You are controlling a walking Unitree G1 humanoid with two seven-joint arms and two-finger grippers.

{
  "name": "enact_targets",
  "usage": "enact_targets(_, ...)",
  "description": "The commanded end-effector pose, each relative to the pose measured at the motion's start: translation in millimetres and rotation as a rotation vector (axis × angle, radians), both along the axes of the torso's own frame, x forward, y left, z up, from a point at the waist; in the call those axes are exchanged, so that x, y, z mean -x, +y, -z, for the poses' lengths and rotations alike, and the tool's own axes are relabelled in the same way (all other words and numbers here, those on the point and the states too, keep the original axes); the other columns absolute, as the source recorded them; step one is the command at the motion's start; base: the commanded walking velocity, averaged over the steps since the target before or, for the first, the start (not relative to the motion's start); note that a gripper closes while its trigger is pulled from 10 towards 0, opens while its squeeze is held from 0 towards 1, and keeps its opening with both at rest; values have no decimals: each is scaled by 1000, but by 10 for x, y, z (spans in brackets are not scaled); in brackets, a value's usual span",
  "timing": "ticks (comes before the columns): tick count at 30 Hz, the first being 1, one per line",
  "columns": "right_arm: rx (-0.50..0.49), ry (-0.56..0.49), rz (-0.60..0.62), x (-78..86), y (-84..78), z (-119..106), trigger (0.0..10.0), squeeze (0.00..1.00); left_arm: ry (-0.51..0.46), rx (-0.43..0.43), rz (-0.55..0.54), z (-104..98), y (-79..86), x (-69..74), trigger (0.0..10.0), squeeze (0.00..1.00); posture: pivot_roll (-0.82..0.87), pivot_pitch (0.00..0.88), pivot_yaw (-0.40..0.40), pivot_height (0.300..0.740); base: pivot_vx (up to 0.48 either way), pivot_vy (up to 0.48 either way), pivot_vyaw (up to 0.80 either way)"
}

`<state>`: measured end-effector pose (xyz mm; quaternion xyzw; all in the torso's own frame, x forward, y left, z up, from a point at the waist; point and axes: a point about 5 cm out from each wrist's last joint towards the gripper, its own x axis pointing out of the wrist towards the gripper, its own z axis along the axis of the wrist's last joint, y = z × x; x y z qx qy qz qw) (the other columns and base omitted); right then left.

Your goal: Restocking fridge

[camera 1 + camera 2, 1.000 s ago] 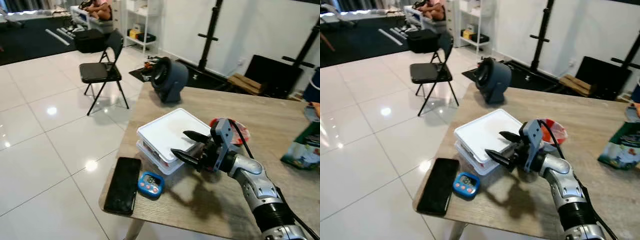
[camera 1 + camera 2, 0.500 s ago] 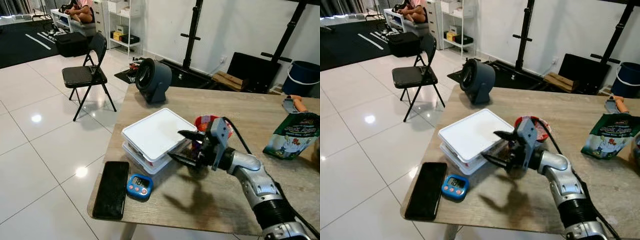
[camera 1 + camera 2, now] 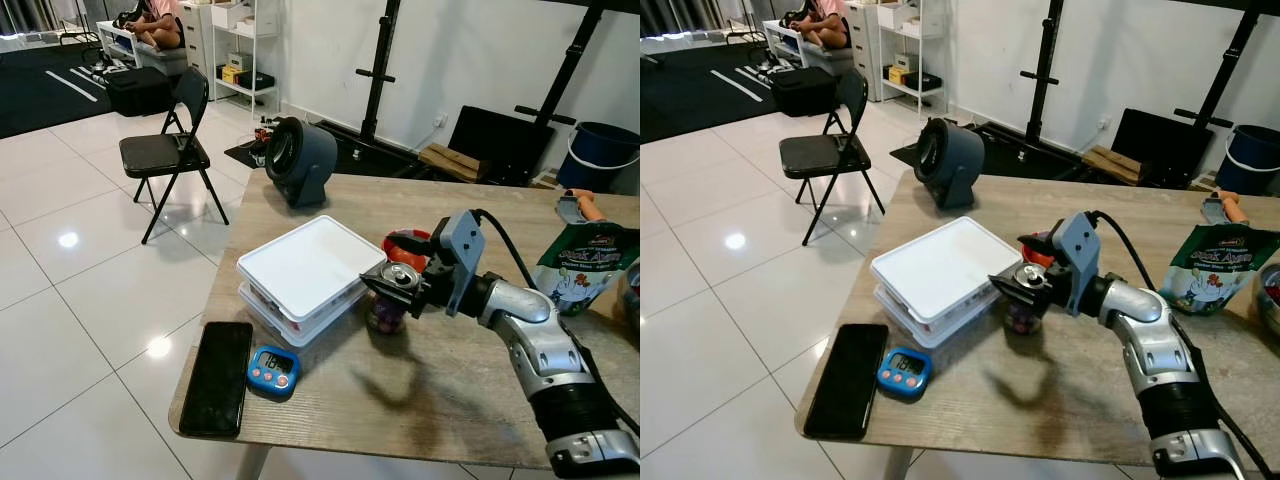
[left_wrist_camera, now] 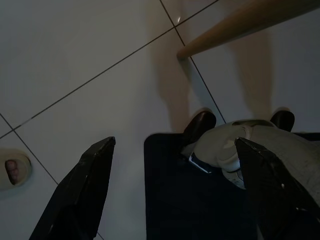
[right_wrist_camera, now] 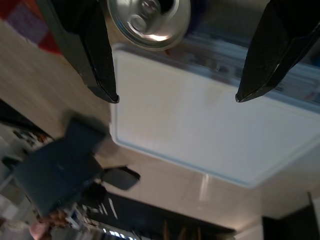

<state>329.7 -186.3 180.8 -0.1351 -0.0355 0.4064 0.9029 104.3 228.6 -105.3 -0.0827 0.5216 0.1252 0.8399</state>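
A dark drink can (image 3: 388,305) with a silver top (image 5: 149,17) stands upright on the wooden table (image 3: 430,390), right beside a white lidded container (image 3: 300,268). My right gripper (image 3: 386,275) is open and hovers at the height of the can's top. In the right wrist view the can's top sits close to one finger (image 5: 87,50), while the other finger (image 5: 272,50) is far off over the white lid (image 5: 200,125). My left gripper (image 4: 175,190) hangs open beside the table, over the tiled floor.
A red bowl (image 3: 404,243) stands just behind the can. A black phone (image 3: 215,375) and a blue timer (image 3: 272,368) lie near the front left corner. A grey fan (image 3: 300,160) sits at the back edge and a green bag (image 3: 585,265) at the right. A folding chair (image 3: 165,150) stands on the floor to the left.
The head view has swung to the right. My right gripper has left the container's side and risen level with the can's top, which now shows between its fingers.
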Motion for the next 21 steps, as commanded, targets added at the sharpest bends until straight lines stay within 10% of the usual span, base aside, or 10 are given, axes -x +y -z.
enact_targets(1, 26, 17, 46, -26, -73, -13, 10000, 0, 19, 17, 15, 32, -80, 56, 10000, 0, 21, 0, -71, 740, 0, 0, 0)
enact_targets(9, -53, 8, -152, 164, 121, -129, 10000, 0, 19, 17, 19, 32, -85, 53, 10000, 0, 20, 0, -71, 740, 0, 0, 0)
enact_targets(21, 129, 140, 99, -1, -69, 168, 10000, 0, 24, 20, 28, 38, -103, 63, 10000, 0, 18, 0, -73, 740, 0, 0, 0)
